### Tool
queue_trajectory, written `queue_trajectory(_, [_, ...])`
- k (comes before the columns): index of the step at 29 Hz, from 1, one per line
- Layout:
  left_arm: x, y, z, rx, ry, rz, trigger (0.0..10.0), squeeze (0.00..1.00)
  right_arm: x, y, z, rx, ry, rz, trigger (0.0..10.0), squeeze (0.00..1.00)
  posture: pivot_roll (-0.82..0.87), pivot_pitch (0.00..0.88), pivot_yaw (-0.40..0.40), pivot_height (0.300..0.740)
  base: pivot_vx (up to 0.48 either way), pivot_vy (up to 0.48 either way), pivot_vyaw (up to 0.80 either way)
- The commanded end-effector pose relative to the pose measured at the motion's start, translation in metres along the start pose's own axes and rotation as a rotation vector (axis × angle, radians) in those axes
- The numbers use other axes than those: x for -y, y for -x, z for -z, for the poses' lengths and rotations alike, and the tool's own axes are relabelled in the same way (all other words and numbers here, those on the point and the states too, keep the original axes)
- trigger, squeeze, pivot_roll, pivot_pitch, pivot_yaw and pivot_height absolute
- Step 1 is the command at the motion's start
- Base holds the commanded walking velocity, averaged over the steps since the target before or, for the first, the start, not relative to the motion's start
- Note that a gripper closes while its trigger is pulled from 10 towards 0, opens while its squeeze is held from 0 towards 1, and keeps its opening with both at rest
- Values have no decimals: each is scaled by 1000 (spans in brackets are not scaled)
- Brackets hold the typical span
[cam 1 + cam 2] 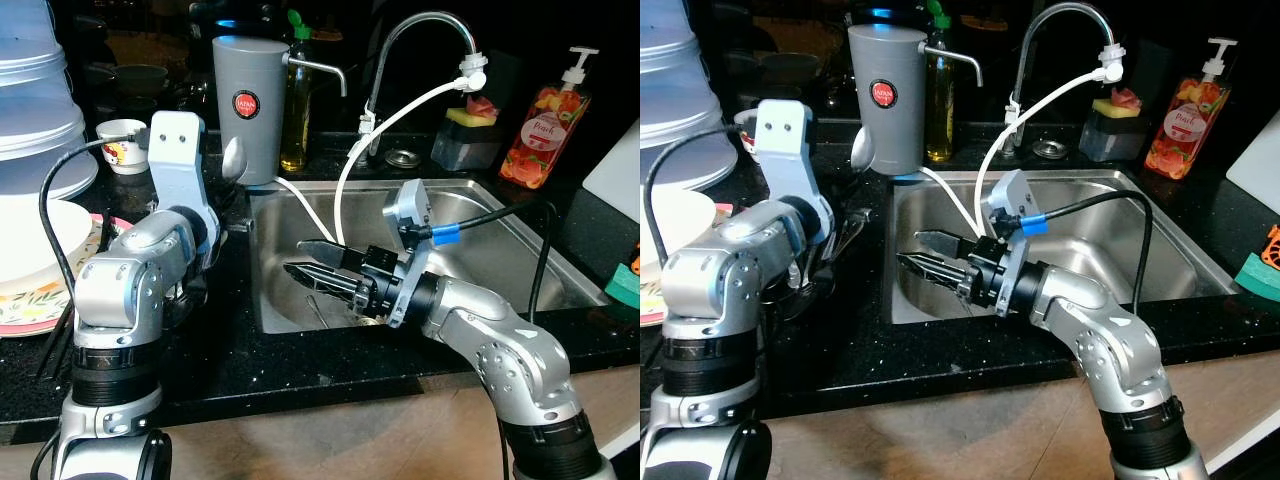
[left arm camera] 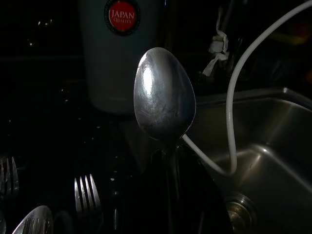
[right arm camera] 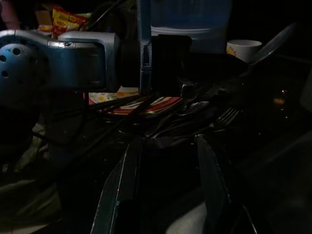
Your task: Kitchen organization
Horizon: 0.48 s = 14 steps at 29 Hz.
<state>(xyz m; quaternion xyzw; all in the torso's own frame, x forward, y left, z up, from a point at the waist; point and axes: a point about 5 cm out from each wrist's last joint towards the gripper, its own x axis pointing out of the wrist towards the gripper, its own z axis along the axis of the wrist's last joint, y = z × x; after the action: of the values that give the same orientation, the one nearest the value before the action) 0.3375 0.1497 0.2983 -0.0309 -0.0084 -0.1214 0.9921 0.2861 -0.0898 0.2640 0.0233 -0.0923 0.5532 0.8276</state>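
Left gripper clamped on spoon handle, bowl upright above counter beside sink; right gripper parted, empty, over sink; best carried level and brought toward right gripper, avoiding white hose.

black speckled counter, glossy, running along the near edge; steel sink set in at centre; chrome tap at 12 o'clock; tan floor at 6 o'clock. backdrop beyond the counter dark, light falling from the front.
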Motion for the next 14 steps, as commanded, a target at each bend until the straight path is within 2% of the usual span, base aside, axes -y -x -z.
queue_trajectory(1, [3, 1, -6, 63, 62, 36, 0, 0, 2, 1, -8, 46, -17, 13, 10000, 0, -36, 47, -42, 740, 0, 0, 0])
queue_trajectory(2, [4, 1, -8, 86, 105, 55, 0, 0, 3, 1, -10, 66, -25, 21, 10000, 0, -36, 47, -42, 740, 0, 0, 0])
queue_trajectory(3, [12, 4, -10, 109, 111, 153, 0, 0, 6, 0, -14, 103, -38, 50, 10000, 0, -39, 45, -40, 740, 0, 0, 0])
queue_trajectory(4, [12, 4, -10, 109, 111, 153, 0, 0, 6, 0, -14, 103, -38, 50, 10000, 0, -39, 45, -40, 740, 0, 0, 0])
queue_trajectory(6, [27, 9, -8, 123, 26, 264, 0, 0, 16, -1, -18, 156, -63, 135, 10000, 0, -36, 44, -39, 740, 0, 0, 0])
queue_trajectory(7, [25, 9, -8, 160, -68, 198, 0, 0, 20, -1, -19, 180, -77, 179, 10000, 0, -38, 43, -37, 740, 0, 0, 0])
queue_trajectory(8, [25, 9, -8, 160, -68, 198, 0, 0, 20, -1, -19, 180, -77, 179, 10000, 0, -38, 43, -37, 740, 0, 0, 0])
queue_trajectory(9, [20, 9, -5, 179, -274, 126, 0, 0, 23, -1, -22, 211, -92, 212, 10000, 0, -40, 42, -35, 740, 0, 0, 0])
queue_trajectory(10, [19, 12, -1, 207, -431, 97, 0, 0, 26, -2, -27, 269, -129, 249, 10000, 0, -43, 41, -32, 740, 0, 0, 0])
queue_trajectory(11, [19, 12, -1, 207, -431, 97, 0, 0, 26, -2, -27, 269, -129, 249, 10000, 0, -43, 41, -32, 740, 0, 0, 0])
queue_trajectory(14, [23, 19, -9, 273, -338, 139, 0, 0, 27, -3, -32, 328, -179, 263, 10000, 0, -40, 39, -32, 740, 0, 0, 0])
